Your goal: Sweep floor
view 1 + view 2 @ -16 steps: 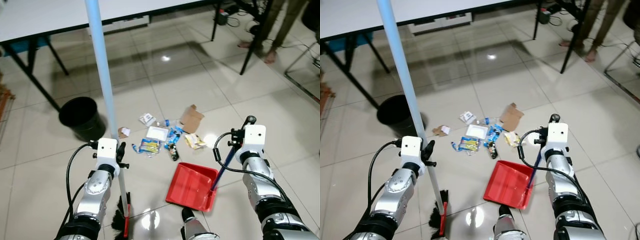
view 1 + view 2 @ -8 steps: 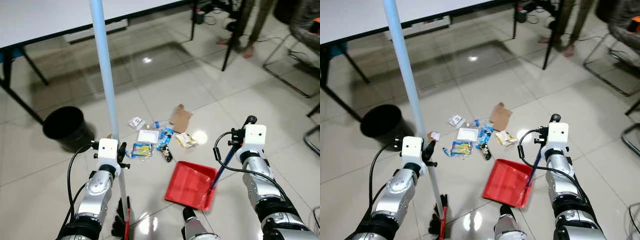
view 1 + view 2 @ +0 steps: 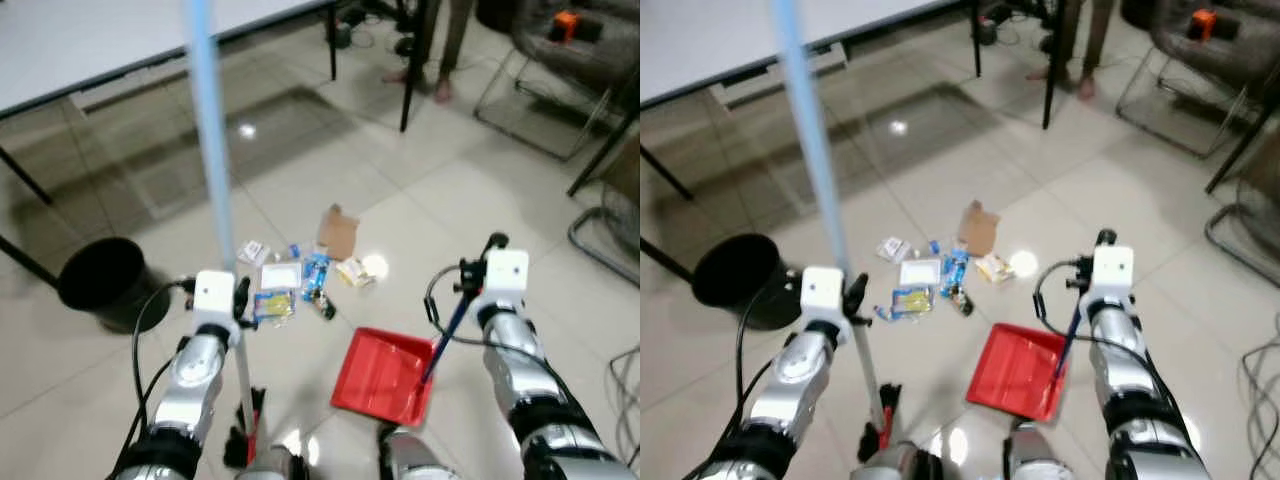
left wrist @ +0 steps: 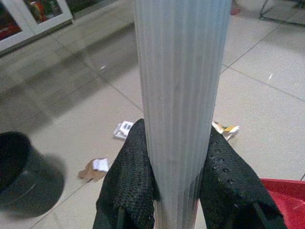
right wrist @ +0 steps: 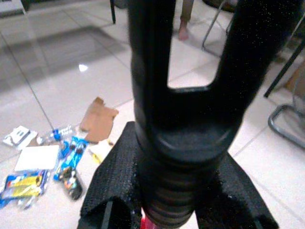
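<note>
The left gripper [image 4: 176, 191] is clenched on the pale blue broom handle [image 3: 212, 160]; in the left wrist view its 2 black pads [image 4: 126, 186] are pressed against either side of the ribbed pole. In the head views the handle is seen running from the top edge, left of centre, down past the gripper to the black bristles [image 3: 243, 445] at the lower left, w/ a red part just above them.

The right gripper [image 5: 178, 210] is closed around the black forked handle [image 5: 183, 90] of the red dustpan [image 3: 385, 375]. The pan is laid flat on the tiles at lower centre-right, its dark stem [image 3: 445, 335] rising to the gripper.

A small litter pile is scattered on the glossy tiled floor [image 3: 450, 210] at frame centre, just above the pan's open edge & apart from it: a torn cardboard piece [image 3: 338, 232], a white square packet [image 3: 280, 276], blue wrappers [image 3: 314, 270], a yellow wrapper [image 3: 352, 270] & a few smaller scraps. A black waste bin [image 3: 100, 283] is set at mid-left, near the pile. A white table [image 3: 90, 40] is seen across the upper left. At the top, right of centre, a person's legs [image 3: 440, 50] are visible beside a black table leg; chair frames are blurred at upper right.
</note>
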You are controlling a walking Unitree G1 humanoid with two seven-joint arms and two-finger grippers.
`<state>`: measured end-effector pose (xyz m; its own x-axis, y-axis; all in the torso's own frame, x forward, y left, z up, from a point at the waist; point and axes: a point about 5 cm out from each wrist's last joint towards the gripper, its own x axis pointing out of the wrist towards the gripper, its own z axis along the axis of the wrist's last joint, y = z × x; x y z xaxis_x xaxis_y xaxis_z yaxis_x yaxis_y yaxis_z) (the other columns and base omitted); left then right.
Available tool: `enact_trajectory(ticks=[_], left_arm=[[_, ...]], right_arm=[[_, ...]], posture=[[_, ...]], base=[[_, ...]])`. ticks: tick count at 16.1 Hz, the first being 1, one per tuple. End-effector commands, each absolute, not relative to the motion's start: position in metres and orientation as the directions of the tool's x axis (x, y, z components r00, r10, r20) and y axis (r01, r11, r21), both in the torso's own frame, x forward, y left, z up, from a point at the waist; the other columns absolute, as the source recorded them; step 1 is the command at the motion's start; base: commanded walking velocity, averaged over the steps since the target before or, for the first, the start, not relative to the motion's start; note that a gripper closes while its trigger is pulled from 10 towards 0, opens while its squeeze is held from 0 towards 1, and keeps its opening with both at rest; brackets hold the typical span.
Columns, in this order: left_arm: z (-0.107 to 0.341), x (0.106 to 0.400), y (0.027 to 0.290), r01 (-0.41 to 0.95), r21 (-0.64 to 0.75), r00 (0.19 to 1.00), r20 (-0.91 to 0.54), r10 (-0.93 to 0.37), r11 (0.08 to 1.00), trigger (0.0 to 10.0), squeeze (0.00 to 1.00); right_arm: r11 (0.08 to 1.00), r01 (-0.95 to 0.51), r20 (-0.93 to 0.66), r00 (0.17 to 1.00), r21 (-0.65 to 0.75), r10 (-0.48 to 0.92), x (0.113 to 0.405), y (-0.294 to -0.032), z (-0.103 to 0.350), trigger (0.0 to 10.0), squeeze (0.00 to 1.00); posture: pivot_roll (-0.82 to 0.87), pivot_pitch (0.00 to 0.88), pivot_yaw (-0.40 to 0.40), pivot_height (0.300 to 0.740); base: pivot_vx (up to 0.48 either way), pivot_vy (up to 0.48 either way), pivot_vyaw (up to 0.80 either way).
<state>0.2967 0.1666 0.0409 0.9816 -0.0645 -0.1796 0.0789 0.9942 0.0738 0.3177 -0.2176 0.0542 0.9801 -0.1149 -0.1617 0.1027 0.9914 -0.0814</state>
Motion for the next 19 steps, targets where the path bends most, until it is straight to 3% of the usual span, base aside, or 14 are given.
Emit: enact_trajectory(ticks=[1,19], left_arm=[[0.0419,0.2959,0.1703,0.059,0.093,0.984,-0.172,-0.042,0.994,10.0,0.00],[0.0438,0.2956,0.1683,0.067,0.067,0.984,-0.169,-0.055,0.996,10.0,0.00]], right_arm=[[0.993,0.092,-0.123,0.987,-0.078,-0.101,0.3214,-0.2144,0.0612,10.0,0.00],[0.994,0.067,-0.123,0.989,-0.086,-0.077,0.3195,-0.2082,0.0582,10.0,0.00]], posture=[[-0.20,0.159,0.131,0.740],[-0.20,0.168,0.138,0.740]], base=[[0.000,0.000,0.00],[0.013,0.000,0.00]])
